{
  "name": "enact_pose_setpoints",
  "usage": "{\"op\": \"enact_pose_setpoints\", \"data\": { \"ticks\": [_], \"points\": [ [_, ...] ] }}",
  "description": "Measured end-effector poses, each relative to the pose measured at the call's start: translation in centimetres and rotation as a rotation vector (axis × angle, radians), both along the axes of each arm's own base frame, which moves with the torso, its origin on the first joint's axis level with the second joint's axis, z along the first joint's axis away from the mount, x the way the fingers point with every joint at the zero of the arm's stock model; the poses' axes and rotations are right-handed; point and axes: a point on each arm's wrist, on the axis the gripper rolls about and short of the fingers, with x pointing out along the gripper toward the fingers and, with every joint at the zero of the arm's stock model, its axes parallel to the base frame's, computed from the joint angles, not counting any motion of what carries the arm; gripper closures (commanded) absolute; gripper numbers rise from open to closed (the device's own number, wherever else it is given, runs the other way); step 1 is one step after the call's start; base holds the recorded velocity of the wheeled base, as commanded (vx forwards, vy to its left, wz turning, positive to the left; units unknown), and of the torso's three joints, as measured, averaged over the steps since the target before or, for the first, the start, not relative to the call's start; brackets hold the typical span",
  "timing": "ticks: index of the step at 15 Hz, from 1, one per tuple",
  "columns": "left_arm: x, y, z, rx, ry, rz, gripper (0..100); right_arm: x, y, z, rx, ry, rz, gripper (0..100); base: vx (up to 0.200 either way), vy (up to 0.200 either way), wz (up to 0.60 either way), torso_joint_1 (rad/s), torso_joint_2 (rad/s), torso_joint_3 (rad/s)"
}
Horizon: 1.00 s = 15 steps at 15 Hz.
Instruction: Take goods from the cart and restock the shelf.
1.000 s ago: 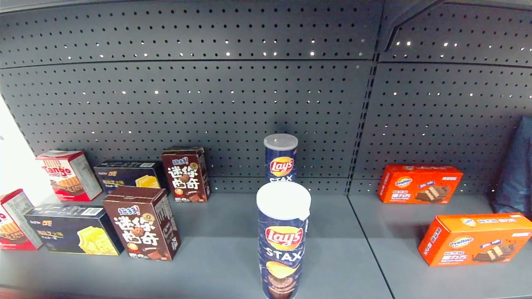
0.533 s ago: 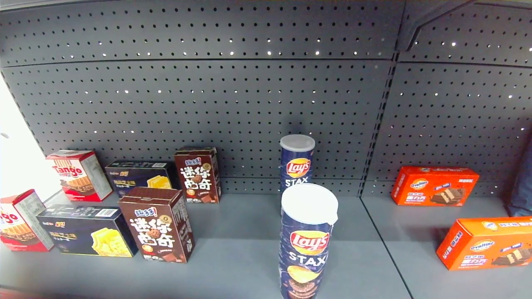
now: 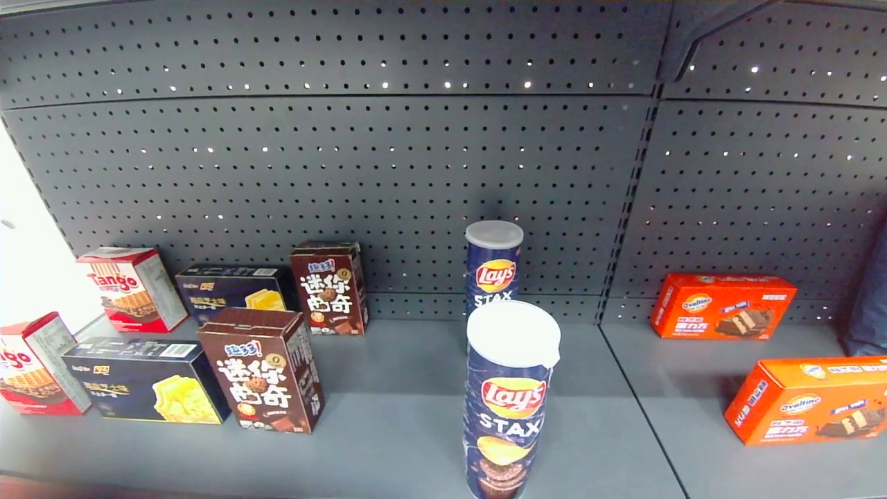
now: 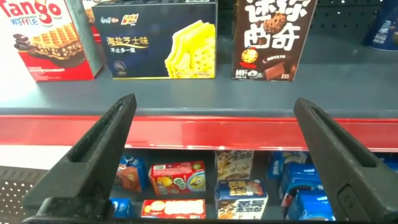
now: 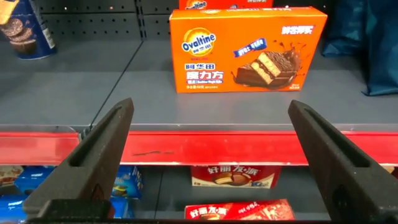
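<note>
On the grey shelf [image 3: 388,443] stand two dark blue chip cans, one at the front [image 3: 509,395] and one at the back [image 3: 493,267]. Left of them are brown cookie boxes [image 3: 267,378], dark blue cracker boxes [image 3: 149,388] and red wafer boxes [image 3: 132,287]. Two orange cake boxes [image 3: 807,398] lie on the right. My left gripper [image 4: 214,101] hangs open and holds nothing, just before the shelf's red front edge [image 4: 211,132], facing the cracker box [image 4: 161,40]. My right gripper [image 5: 210,104] is open too, facing an orange cake box [image 5: 245,50].
A perforated back panel [image 3: 346,173] closes the shelf behind the goods. A lower shelf holds more packs [image 4: 236,193] under the red edge. A dark blue bag [image 5: 373,43] stands at the far right. Free floor lies between the front can and the orange boxes.
The whole head picture has shifted, so the camera turned a little to the left; the goods on the shelf have not moved.
</note>
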Motion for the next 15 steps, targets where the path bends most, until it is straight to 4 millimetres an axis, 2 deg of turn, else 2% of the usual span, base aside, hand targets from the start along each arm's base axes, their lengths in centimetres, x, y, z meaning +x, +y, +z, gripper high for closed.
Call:
{"op": "enact_pose_setpoints", "data": {
  "ticks": [13,15],
  "points": [
    [0.0,0.0,0.01,0.0,-0.001,0.001,0,0.0,0.0,0.01,0.0,-0.001,0.001,0,0.0,0.0,0.0,0.0,0.0,0.0],
    [0.0,0.0,0.01,0.0,-0.001,0.001,0,0.0,0.0,0.01,0.0,-0.001,0.001,0,0.0,0.0,-0.3,-0.001,0.01,-0.001]
  ]
}}
